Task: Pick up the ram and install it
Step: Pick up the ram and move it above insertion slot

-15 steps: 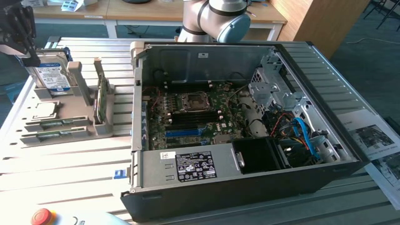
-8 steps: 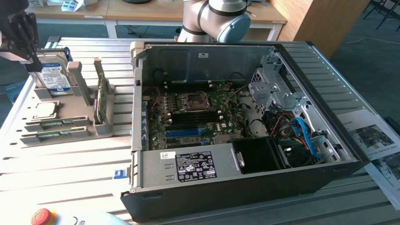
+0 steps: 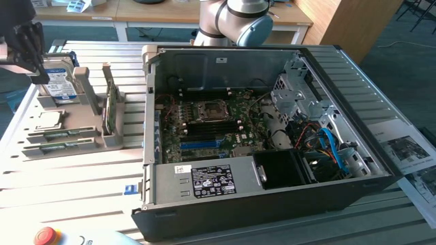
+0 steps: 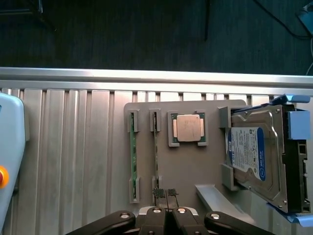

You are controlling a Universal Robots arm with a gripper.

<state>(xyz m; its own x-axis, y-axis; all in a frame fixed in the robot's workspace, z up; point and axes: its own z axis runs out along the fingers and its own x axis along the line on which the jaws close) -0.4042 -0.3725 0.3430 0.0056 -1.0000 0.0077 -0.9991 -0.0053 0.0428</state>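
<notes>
Hovering over the grey tray (image 4: 205, 169), the gripper (image 4: 166, 193) is clenched on nothing, high above one end of the ram (image 4: 155, 147). The ram stands on edge in clips, apparently for easy pinching, on the exterior view's left of the computer case (image 3: 272, 209).

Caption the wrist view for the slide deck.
Shut fingers hover over a grey fixture tray holding two ram sticks, a CPU and a hard drive.
</notes>
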